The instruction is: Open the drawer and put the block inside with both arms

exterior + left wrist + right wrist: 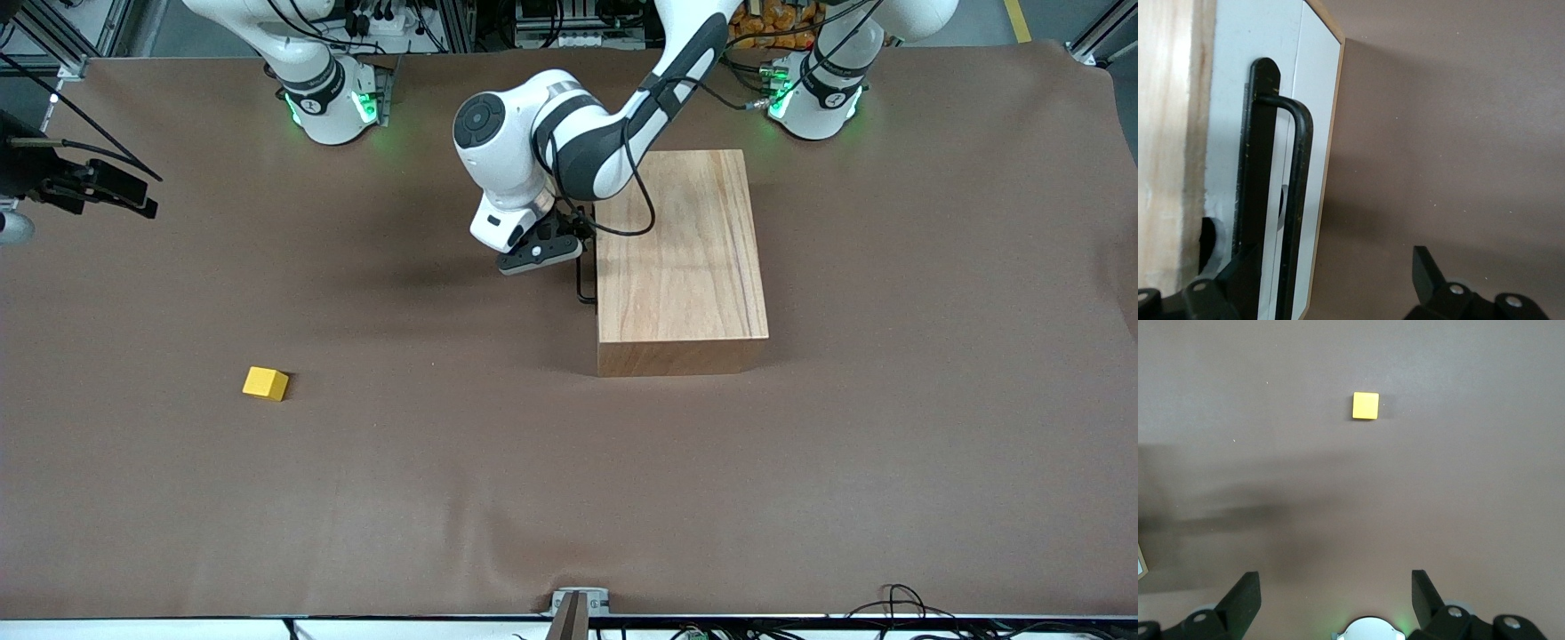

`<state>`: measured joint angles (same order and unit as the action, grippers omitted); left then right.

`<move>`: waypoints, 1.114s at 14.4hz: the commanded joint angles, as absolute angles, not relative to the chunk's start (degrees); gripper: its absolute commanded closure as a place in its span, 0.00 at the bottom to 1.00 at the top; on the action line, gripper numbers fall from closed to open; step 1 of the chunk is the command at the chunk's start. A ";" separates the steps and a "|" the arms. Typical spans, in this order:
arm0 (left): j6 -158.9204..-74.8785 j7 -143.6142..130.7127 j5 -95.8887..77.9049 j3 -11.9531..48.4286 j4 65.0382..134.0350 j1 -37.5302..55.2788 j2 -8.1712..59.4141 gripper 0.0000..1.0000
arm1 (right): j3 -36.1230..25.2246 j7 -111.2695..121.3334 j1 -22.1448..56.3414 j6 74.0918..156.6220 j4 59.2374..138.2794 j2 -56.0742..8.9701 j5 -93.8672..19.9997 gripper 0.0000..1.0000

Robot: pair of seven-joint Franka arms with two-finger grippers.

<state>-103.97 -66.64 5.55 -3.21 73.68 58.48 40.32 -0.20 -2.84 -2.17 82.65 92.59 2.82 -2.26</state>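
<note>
Our left pincer [569, 244] sits spread around the shut drawer's [1265, 167] handle [582, 284]. Our right pincer [1336, 587] waits, spread, high above the counter [800, 489]; the block [266, 383] lies toward its end.

A brown-covered worktop [569, 498] carried a large light-wood box [680, 258], while the small yellow block [266, 383] lay well apart, toward the right arm's end.
</note>
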 commanded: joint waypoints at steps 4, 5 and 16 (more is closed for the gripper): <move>-104.24 -66.62 8.96 -3.43 72.60 59.68 42.80 0.00 | 0.09 -3.52 -1.93 86.48 95.45 3.96 -1.41 0.00; -104.33 -66.45 9.05 -3.51 72.42 59.76 43.15 0.00 | 0.17 -3.52 -1.93 87.01 96.06 3.96 -1.32 0.00; -111.88 -67.15 8.96 -3.34 72.42 59.85 44.30 0.00 | 0.35 -3.52 -1.93 97.37 104.67 3.78 -0.62 0.00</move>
<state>-109.55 -66.52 7.67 -3.16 73.66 59.38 42.92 0.13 -2.84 -2.12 94.96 101.73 2.76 -1.79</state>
